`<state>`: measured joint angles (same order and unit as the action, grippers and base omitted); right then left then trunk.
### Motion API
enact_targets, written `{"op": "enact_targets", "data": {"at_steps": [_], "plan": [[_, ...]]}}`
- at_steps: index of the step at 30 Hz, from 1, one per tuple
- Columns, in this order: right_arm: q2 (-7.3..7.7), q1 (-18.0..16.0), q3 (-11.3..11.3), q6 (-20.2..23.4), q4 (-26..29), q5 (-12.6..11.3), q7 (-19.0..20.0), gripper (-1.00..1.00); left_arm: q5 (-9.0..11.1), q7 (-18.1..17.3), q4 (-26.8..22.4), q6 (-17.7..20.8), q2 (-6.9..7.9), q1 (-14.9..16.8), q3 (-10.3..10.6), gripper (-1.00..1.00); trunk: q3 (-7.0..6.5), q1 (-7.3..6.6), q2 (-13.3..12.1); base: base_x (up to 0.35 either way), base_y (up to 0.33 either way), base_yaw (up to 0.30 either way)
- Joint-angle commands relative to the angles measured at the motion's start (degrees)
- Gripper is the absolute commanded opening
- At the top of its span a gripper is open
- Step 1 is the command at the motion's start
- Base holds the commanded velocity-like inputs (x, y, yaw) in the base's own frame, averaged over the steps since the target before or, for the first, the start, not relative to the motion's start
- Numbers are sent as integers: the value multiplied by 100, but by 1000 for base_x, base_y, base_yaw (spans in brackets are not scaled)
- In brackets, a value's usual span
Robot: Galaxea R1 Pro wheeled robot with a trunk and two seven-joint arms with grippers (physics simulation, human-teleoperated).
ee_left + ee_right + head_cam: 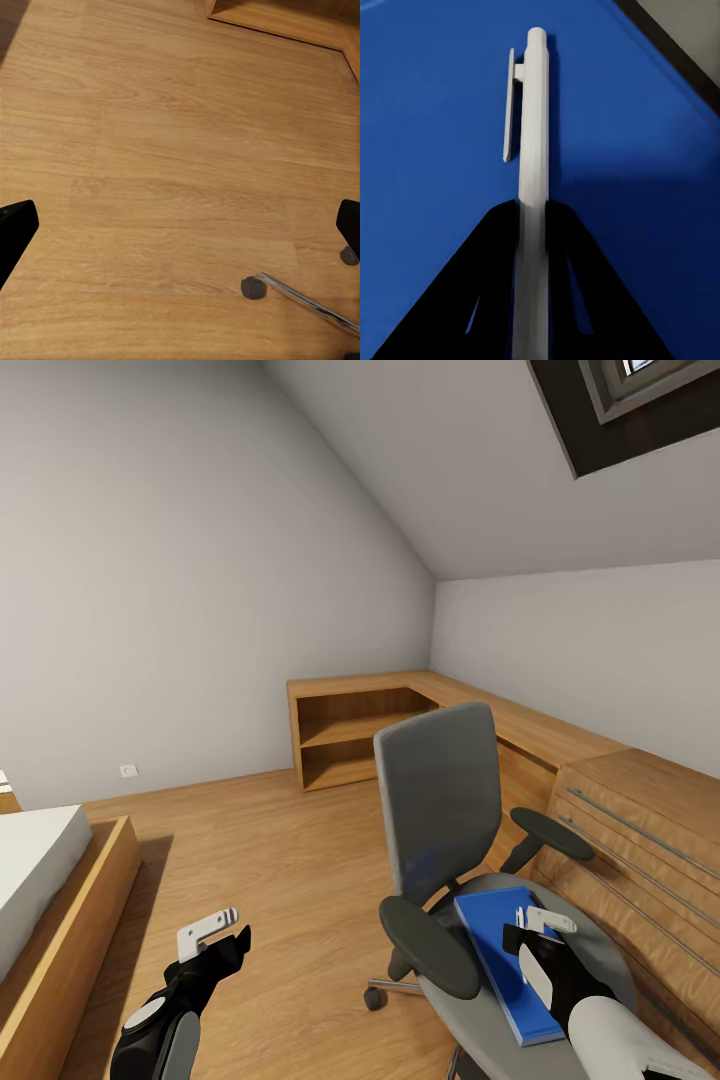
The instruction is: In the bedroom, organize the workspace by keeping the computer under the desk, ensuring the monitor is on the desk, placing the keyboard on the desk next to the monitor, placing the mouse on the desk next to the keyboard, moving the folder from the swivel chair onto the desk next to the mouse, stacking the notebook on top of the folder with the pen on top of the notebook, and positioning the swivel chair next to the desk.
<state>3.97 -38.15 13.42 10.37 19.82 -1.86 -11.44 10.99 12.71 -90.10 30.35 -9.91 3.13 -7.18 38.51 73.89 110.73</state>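
The right pincer is clamped on the pen, held just above the blue folder on the swivel chair seat. Light, stiff and slick, the pen is best gripped mid-barrel. The left pincer hangs spread, empty, left of the chair.

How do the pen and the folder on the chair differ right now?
The pen is a thin pale stick with a clip; the folder is a broad flat bright-blue sheet. The pen sits pinched between the right end effector fingers above the folder, while the folder lies flat on the swivel chair seat, ungripped. Both are over the seat.
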Motion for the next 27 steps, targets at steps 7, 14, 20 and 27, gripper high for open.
{"op": "enact_targets", "data": {"at_steps": [7,14,20,27], "plan": [[-1,0,11,26,5,-51,-16,-100,55,38,-8,23,-3,4,-3,100,7,0,3,0,0,0],[-1,0,11,26,5,-49,-16,-100,47,38,-8,15,3,4,-5,100,-65,-88,-158,0,0,0],[-1,0,11,26,9,-44,-16,-100,37,38,-8,1,6,4,-3,100,-173,-220,-398,0,0,0],[-1,2,11,30,145,-43,-16,-100,35,39,-8,-7,4,4,-4,100,-298,-374,-679,0,0,0]]}}
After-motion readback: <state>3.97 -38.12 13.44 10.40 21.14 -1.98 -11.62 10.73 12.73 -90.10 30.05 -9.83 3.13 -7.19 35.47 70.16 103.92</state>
